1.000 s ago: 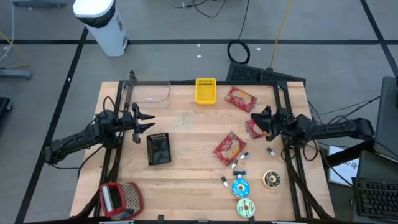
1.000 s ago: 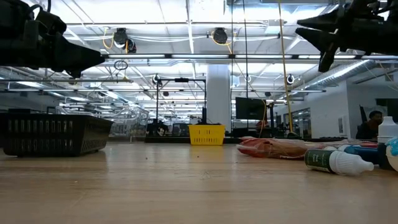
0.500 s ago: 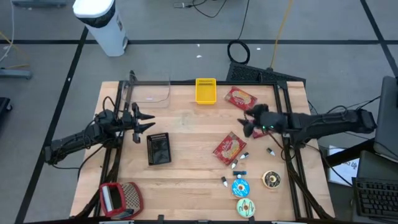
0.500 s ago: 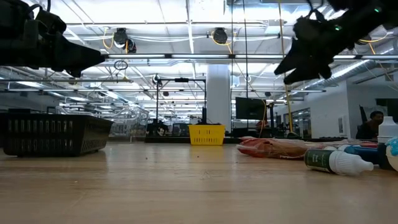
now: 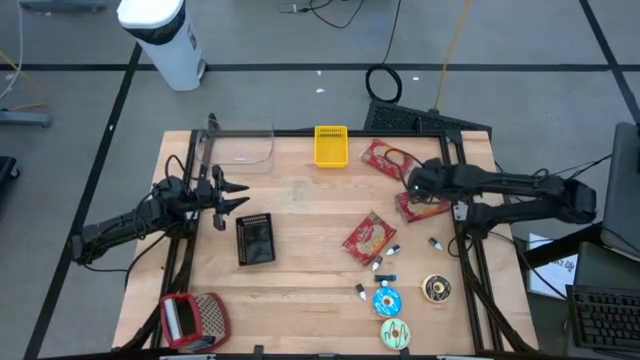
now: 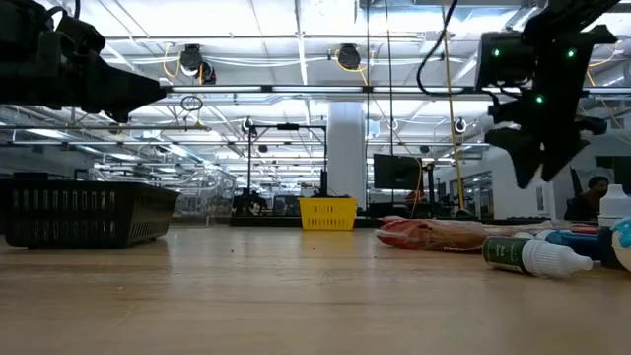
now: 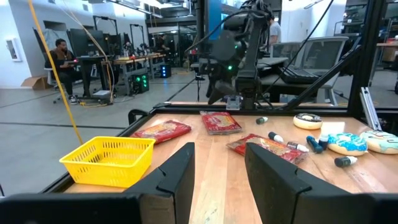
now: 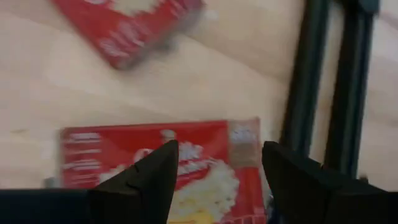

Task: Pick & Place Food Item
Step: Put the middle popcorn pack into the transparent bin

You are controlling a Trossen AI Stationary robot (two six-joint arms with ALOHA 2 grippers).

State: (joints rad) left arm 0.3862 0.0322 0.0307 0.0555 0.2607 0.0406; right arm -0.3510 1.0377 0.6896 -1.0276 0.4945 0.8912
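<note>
Three red snack packets lie flat on the wooden table: one at the far right, one near the right edge and one near the middle. My right gripper hangs open above the right-edge packet, tipped steeply down, clear of it in the low view. The far packet also shows in the right wrist view. My left gripper waits at the table's left, level and open, with nothing between its fingers.
A yellow basket and a clear tub stand at the far edge, a black basket at the left middle. Donuts and small bottles lie near the front right. The dark frame rail runs beside the right-edge packet.
My right gripper has swung down toward the right edge and a little toward the far edge. It has tipped from level to pointing steeply down over the right-edge packet. No packet has moved.
</note>
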